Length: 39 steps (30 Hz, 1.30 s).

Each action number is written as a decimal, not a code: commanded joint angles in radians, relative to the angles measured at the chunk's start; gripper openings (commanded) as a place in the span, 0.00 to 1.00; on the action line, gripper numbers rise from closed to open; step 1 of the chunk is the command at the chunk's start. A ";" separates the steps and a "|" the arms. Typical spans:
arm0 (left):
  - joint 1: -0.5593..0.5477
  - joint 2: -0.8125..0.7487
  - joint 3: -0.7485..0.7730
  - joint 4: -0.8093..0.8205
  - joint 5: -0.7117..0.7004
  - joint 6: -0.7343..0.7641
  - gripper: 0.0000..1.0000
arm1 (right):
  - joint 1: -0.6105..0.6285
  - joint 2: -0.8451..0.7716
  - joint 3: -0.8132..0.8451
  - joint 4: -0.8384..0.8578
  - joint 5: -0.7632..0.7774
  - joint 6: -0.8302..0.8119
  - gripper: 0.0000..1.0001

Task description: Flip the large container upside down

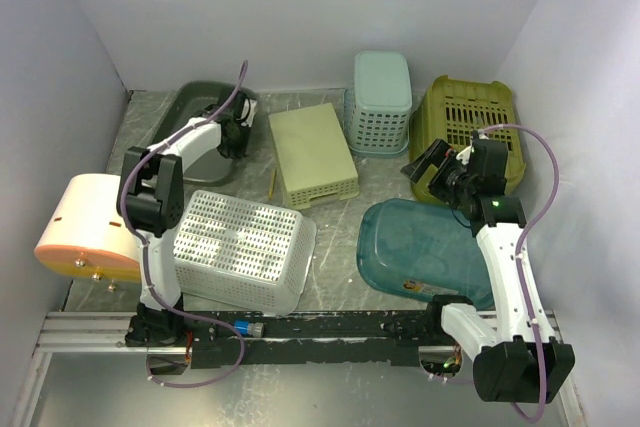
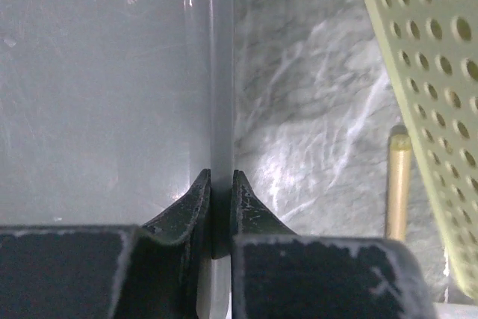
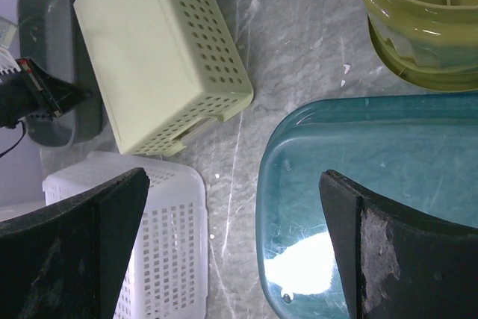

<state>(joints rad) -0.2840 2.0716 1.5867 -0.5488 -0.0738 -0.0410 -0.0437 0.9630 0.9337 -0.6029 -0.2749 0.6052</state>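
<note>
The large container is a dark grey tub [image 1: 200, 107] standing open side up at the back left of the table. My left gripper [image 1: 236, 133] is shut on its right rim [image 2: 221, 72]. In the left wrist view the two fingertips press the thin wall from both sides, one inside the tub and one outside. The left gripper [image 2: 220, 184] shows there with the tub's smooth inside [image 2: 97, 95] to its left. My right gripper [image 1: 432, 169] hangs open and holds nothing. It is well apart from the tub [image 3: 45, 57], above the table beside a teal bin [image 3: 373, 177].
A pale yellow perforated basket [image 1: 312, 155] lies bottom up just right of the tub, with a wooden stick [image 2: 398, 184] beside it. A white basket [image 1: 245, 247], light blue basket [image 1: 380, 102], olive basket [image 1: 470, 132] and an orange-rimmed tub [image 1: 85, 227] crowd the table.
</note>
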 commanded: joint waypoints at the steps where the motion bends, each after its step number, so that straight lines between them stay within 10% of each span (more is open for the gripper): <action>1: 0.021 -0.106 -0.055 -0.017 -0.068 -0.047 0.07 | 0.005 0.006 -0.014 0.030 -0.012 -0.003 1.00; 11: 0.029 -0.246 0.069 -0.083 0.109 -0.106 0.07 | 0.007 0.009 -0.012 0.033 -0.013 -0.009 1.00; 21: 0.156 -0.378 0.111 0.039 0.656 -0.314 0.07 | 0.006 0.000 -0.010 0.023 -0.010 -0.008 1.00; 29: 0.276 -0.465 -0.189 0.611 1.141 -0.819 0.07 | 0.007 -0.001 -0.007 0.023 -0.015 -0.007 1.00; 39: 0.307 -0.412 -0.539 1.756 1.265 -1.657 0.07 | 0.011 0.003 -0.007 0.034 -0.025 -0.001 1.00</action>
<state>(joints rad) 0.0051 1.6337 1.1160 0.4866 1.0943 -1.2442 -0.0376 0.9768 0.9215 -0.5880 -0.2829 0.6056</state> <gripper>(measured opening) 0.164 0.996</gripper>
